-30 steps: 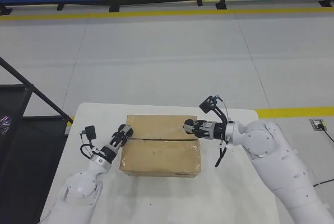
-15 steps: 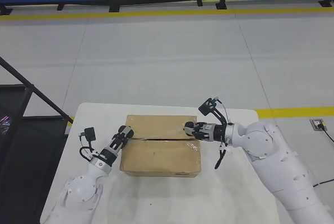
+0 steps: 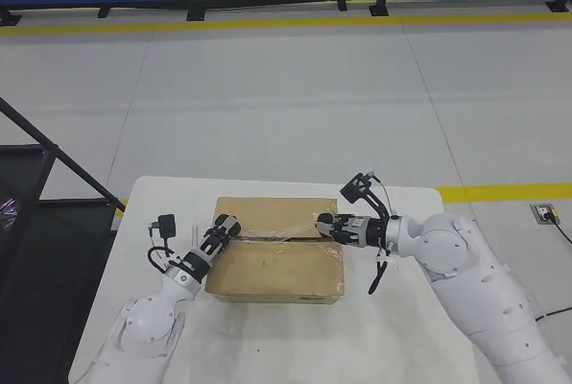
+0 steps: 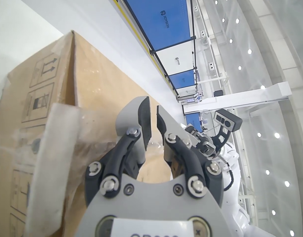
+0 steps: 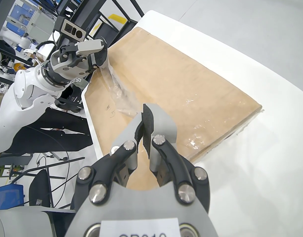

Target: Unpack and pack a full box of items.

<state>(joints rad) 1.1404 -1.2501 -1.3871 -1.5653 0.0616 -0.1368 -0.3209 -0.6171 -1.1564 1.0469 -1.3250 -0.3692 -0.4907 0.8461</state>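
Peeling off the top seam of the brown cardboard box, the crinkled clear tape strip now bridges left gripper, shifted inward, and right gripper; both apparently pinch it: unsealing advances.

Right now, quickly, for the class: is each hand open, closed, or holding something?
Left hand: closed on the clear tape.
Right hand: closed, apparently pinching the same tape's other end.
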